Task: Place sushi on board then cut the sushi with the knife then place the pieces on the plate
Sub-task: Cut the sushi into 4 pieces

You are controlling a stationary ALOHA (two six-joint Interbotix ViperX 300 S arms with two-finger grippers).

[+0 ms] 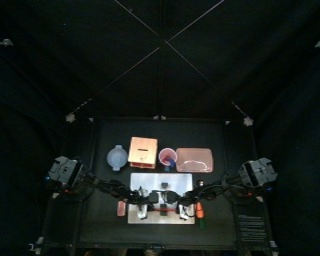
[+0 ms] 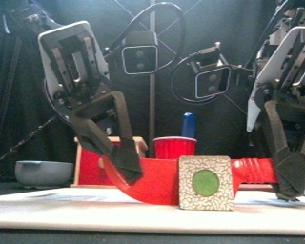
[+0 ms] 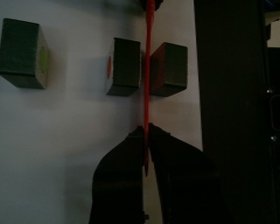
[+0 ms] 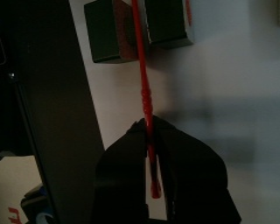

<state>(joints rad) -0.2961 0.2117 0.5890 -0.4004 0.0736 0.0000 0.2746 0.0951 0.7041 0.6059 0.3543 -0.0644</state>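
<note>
The left gripper (image 3: 143, 133) is clamped on the red knife (image 2: 145, 189). Its wrist view shows three dark green sushi blocks on the white board (image 3: 60, 140): one (image 3: 24, 54) lies apart, and the blade runs between the other two (image 3: 125, 66). The front view shows a block's pale end with a green centre. In its wrist view, the right gripper (image 4: 147, 124) is closed on the same knife. Behind, on the black table (image 1: 103, 225), are a bowl (image 1: 117, 156), box (image 1: 141, 151), cup (image 1: 167, 156) and tray (image 1: 195, 158), with a black curtain (image 1: 160, 60) beyond
</note>
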